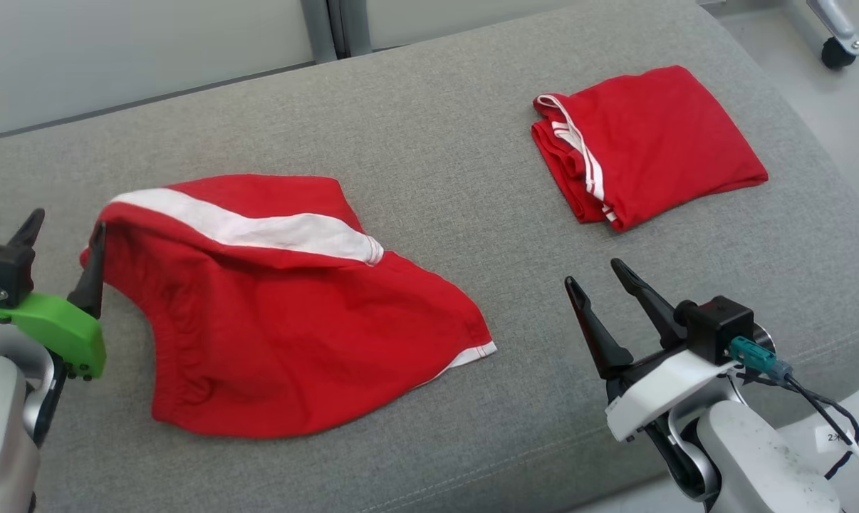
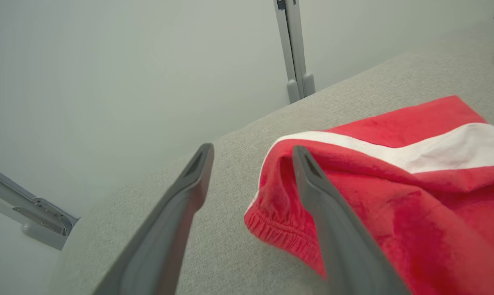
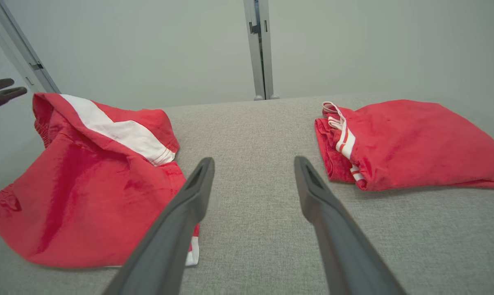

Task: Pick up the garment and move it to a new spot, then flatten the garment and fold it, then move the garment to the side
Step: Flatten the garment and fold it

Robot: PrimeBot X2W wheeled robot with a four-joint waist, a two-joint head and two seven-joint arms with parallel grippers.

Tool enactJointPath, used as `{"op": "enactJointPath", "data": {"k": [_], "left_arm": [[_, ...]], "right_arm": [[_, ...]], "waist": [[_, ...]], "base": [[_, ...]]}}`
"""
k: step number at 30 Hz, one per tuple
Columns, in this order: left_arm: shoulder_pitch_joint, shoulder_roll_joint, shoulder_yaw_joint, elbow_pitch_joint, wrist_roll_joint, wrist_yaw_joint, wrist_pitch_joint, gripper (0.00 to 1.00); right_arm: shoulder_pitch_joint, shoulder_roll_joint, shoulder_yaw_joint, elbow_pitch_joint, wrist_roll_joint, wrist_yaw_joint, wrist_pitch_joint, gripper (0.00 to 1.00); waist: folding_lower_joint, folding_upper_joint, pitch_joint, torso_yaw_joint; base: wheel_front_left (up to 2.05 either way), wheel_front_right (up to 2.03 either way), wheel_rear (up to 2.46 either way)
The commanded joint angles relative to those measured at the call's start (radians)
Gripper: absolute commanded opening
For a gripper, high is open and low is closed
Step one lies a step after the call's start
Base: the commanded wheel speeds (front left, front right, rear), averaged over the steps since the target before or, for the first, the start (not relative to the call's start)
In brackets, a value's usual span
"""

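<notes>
The garment, red shorts with a broad white stripe, lies loosely spread on the left half of the grey cushion. My left gripper stands open at its left edge. In the left wrist view its fingers are apart, and the right one is above the elastic waistband corner of the garment, with cushion and part of that corner between them. My right gripper is open over the cushion's front, to the right of the garment, holding nothing. The right wrist view has the left gripper at its far left.
A second red garment, folded, with thin white stripes, lies at the back right of the cushion; it is also in the right wrist view. The cushion's front edge runs just under my right gripper. A caster wheel stands on the floor at the far right.
</notes>
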Motion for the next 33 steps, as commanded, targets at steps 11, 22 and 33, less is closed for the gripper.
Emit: {"op": "enactJointPath", "data": {"k": [11, 22, 33], "left_arm": [[0.24, -0.065, 0.142, -0.225, 0.018, 0.029, -0.003, 1.0], [0.387, -0.185, 0.115, -0.317, 0.066, 0.016, -0.002, 1.0], [0.324, -0.233, -0.018, -0.21, 0.031, -0.012, 0.031, 1.0]], "right_arm": [[0.035, -0.006, -0.008, 0.007, -0.001, 0.0, -0.004, 1.0], [0.053, -0.02, -0.008, 0.013, 0.009, 0.0, -0.004, 1.0], [0.038, -0.03, 0.009, 0.022, 0.018, 0.0, -0.004, 1.0]], "waist": [[0.0, 0.0, -0.059, 0.086], [0.0, 0.0, -0.076, 0.141], [0.0, 0.0, -0.072, 0.155]], "base": [[0.0, 0.0, 0.0], [0.0, 0.0, 0.0], [0.0, 0.0, 0.0]]}}
